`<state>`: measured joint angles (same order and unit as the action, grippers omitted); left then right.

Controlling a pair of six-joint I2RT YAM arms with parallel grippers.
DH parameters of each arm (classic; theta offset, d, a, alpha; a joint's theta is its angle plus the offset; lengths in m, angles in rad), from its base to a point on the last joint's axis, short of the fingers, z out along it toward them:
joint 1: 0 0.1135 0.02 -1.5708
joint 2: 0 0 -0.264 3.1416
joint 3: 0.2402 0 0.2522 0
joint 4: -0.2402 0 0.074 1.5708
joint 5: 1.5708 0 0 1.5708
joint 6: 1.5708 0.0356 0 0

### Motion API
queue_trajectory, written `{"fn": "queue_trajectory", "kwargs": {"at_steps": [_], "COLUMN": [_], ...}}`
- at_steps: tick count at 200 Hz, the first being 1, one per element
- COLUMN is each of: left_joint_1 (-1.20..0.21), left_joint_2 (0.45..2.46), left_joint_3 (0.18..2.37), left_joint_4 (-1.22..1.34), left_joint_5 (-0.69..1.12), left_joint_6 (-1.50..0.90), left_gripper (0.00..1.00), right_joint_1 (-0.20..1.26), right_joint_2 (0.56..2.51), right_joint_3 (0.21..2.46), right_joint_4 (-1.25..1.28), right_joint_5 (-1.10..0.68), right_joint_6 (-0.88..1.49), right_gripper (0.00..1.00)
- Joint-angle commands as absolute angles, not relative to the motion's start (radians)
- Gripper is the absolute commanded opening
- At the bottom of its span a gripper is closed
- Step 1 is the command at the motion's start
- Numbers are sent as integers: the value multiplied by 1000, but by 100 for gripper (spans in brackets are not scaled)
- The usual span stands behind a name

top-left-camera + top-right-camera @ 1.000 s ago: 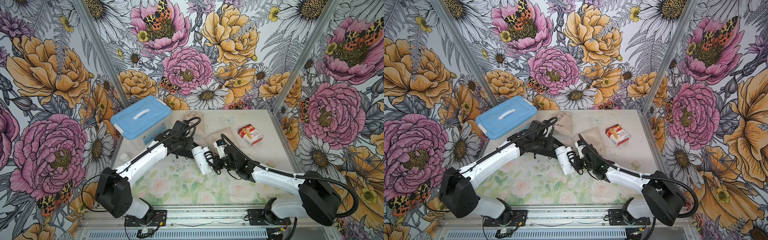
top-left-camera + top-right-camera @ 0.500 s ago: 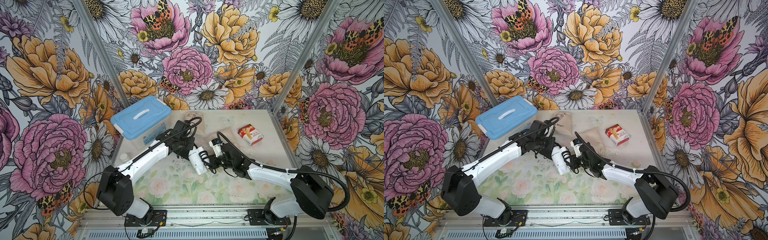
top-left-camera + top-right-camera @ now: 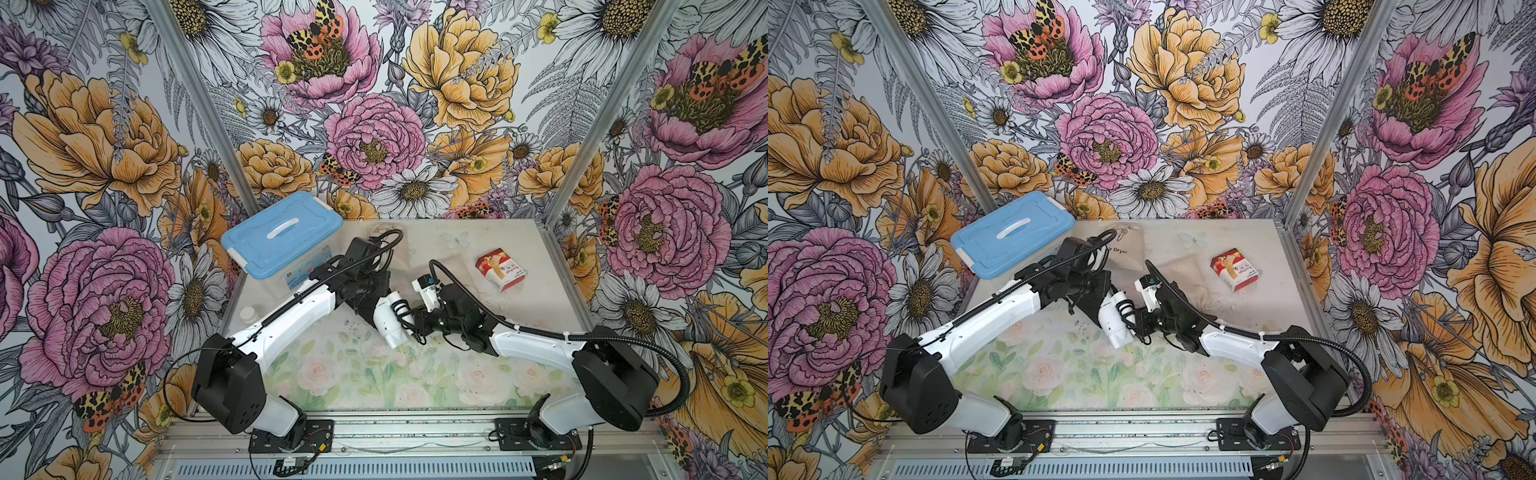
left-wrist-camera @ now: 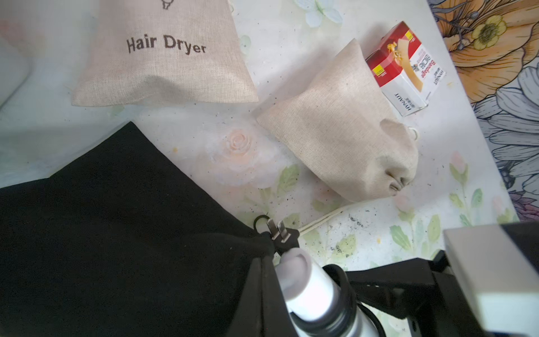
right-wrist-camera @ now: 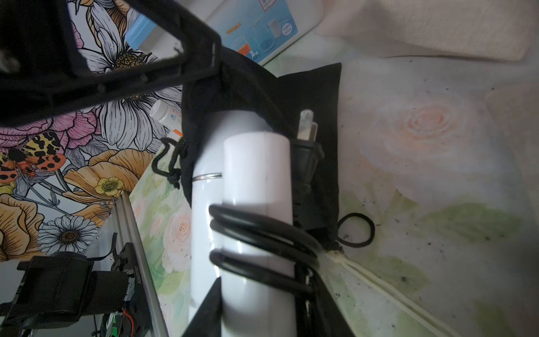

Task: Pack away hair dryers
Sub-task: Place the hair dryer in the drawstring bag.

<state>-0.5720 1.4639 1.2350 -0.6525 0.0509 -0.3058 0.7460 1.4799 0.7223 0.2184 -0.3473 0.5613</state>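
the right pincer is closed around the handle of a white hair dryer, over the black cord. the dryer is a little way from the blue box, its far end poked into a black bag. the left pincer is shut tight, pinching the bag's edge.

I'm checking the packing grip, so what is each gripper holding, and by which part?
The right gripper holds the white hair dryer by its cord-wound handle; the left gripper pinches the black pouch at its mouth.
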Motion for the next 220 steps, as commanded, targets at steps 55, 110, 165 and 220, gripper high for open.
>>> {"fn": "queue_trajectory", "kwargs": {"at_steps": [55, 110, 165, 220], "left_joint_1": [-548, -545, -537, -520], "left_joint_2": [1474, 1560, 1619, 1629], "left_joint_3": [1303, 1347, 1390, 1402], "left_joint_4": [-624, -623, -621, -623], "left_joint_5": [84, 103, 124, 133], "left_joint_6": [-349, -350, -347, -339], "left_gripper": [0, 0, 0, 0], "right_joint_1": [762, 778, 815, 851], "right_joint_2": [1467, 1450, 1430, 1371], "right_joint_3": [753, 752, 752, 744], "right_joint_4": [281, 261, 229, 179], "right_joint_5": [-374, -367, -333, -243], "right_joint_6": [500, 461, 426, 374], "right_gripper": [9, 8, 8, 8]}}
